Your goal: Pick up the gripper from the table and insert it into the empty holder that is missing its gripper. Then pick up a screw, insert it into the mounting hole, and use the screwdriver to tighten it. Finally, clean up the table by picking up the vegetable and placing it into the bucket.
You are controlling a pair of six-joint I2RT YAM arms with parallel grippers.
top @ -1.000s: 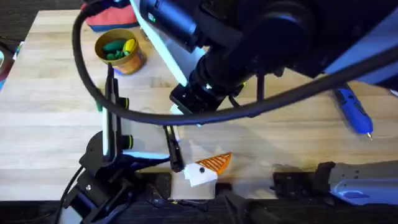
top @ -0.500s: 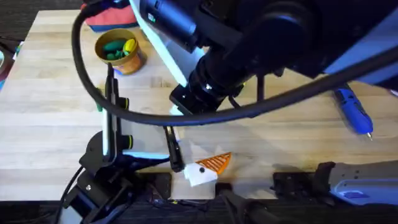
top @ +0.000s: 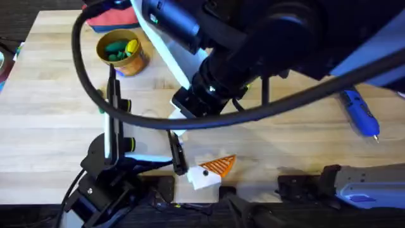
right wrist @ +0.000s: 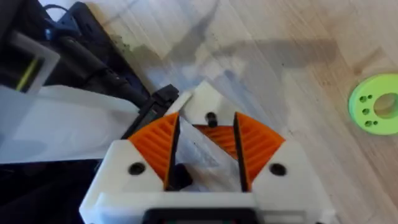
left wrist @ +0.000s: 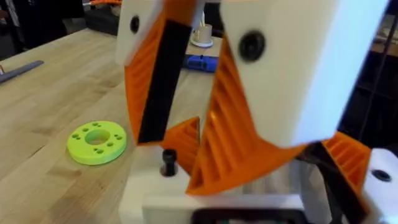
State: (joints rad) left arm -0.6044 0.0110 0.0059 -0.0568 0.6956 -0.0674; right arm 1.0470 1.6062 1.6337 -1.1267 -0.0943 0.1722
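The white holder (right wrist: 198,102) lies near the table's front edge with the orange ribbed gripper (right wrist: 219,138) seated in it, also the orange gripper (top: 219,165) from overhead. A black screw (right wrist: 211,117) stands in its mounting hole; this screw (left wrist: 168,163) still sticks up. My right gripper (right wrist: 206,124) hovers open just above it, and its orange pads (left wrist: 231,127) loom large in the left wrist view. My left gripper (top: 188,168) is right at the holder. The blue screwdriver (top: 359,114) lies on the table at the right. A green vegetable (top: 116,47) sits inside the bucket (top: 130,63).
A yellow-green disc with holes (left wrist: 97,142) lies on the wood beside the holder, the same disc (right wrist: 378,104) showing in the right wrist view. A red pouch (top: 109,19) sits behind the bucket. The right arm (top: 253,57) spans the table's middle, hiding much of it.
The right arm's wrist has edged slightly to the left above the holder. Nothing else has moved.
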